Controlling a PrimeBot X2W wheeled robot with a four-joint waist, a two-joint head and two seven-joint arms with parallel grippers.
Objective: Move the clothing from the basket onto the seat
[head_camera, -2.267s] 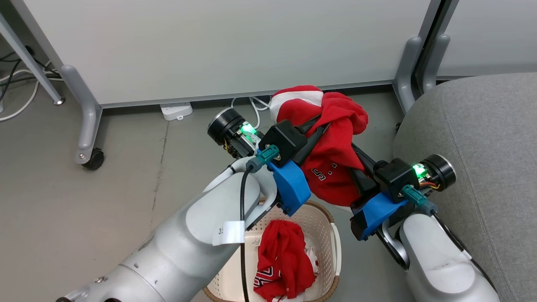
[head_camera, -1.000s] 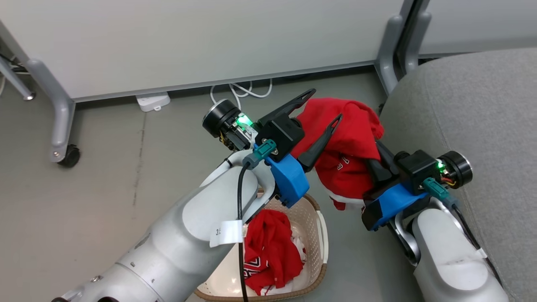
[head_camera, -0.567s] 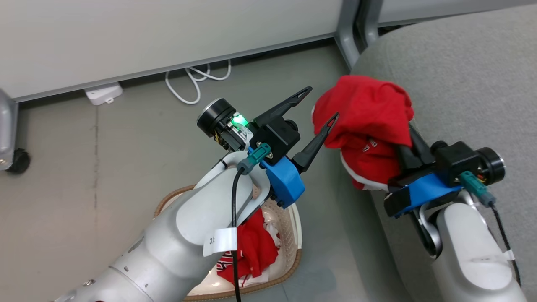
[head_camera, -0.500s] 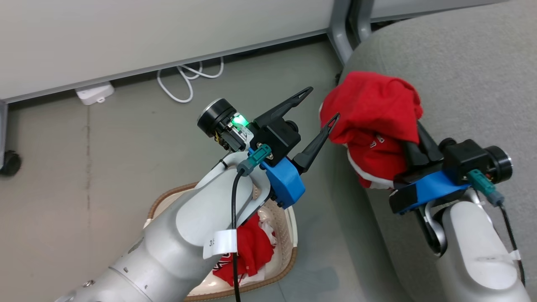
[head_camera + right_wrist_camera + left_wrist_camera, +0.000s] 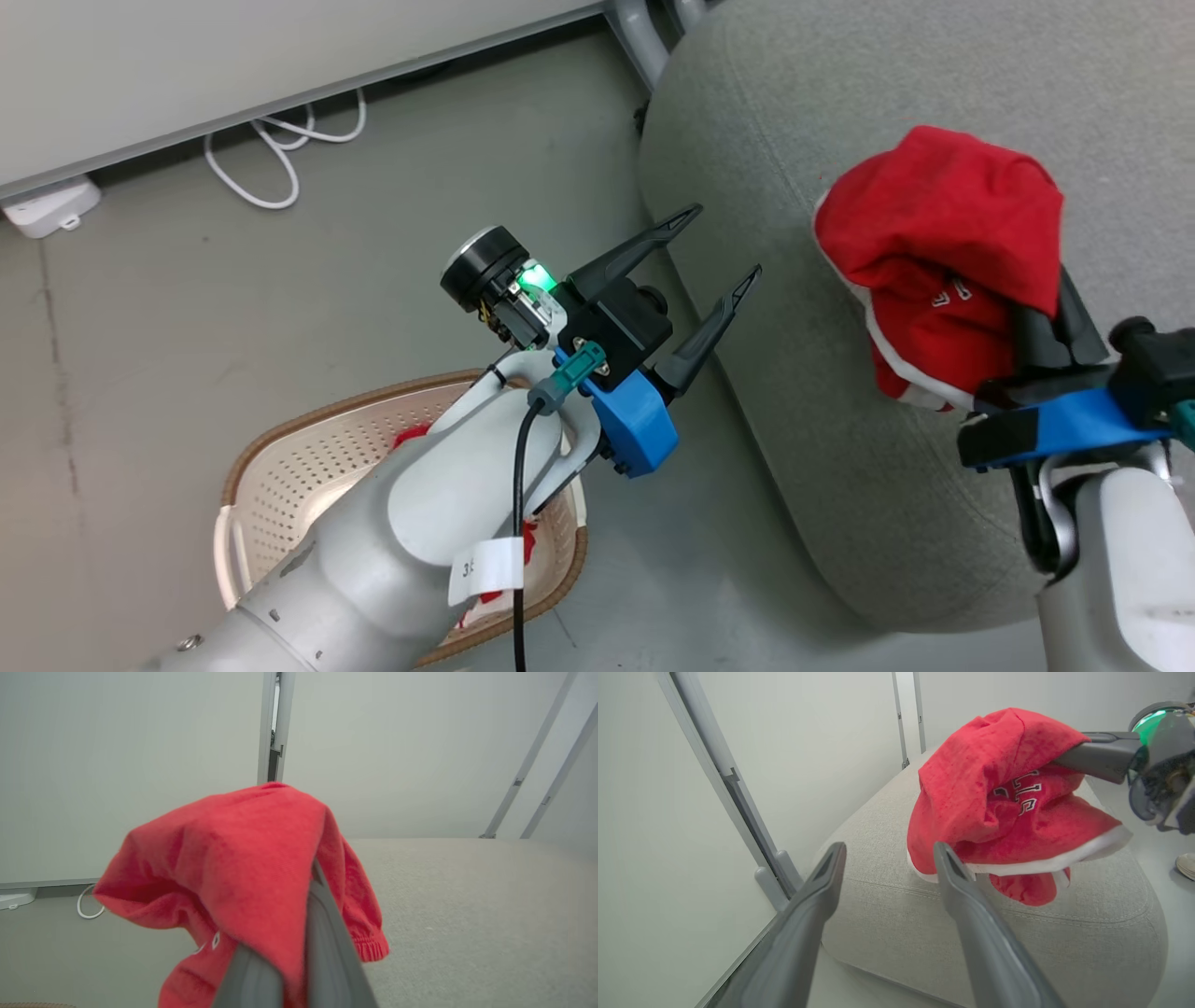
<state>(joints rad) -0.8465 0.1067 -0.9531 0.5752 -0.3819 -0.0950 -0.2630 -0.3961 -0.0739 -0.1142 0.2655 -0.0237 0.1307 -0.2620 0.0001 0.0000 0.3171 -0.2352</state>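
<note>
A bright red piece of clothing with white trim hangs over the light-grey seat, draped on my right gripper, which is shut on it. In the right wrist view the clothing covers the tips of that gripper. My left gripper stands open and holds nothing, by the seat's left edge, apart from the clothing. The left wrist view has the open left gripper facing the hanging clothing above the seat. The basket sits on the floor at lower left, with red clothing peeking out under my left arm.
A white partition panel runs along the back, its grey foot next to the seat. A white cable and a power strip lie on the floor below it. A shoe shows beyond the seat.
The head camera has swung right toward the seat. My left gripper has let go of the clothing and opened. My right gripper has carried the clothing from above the floor to over the seat.
</note>
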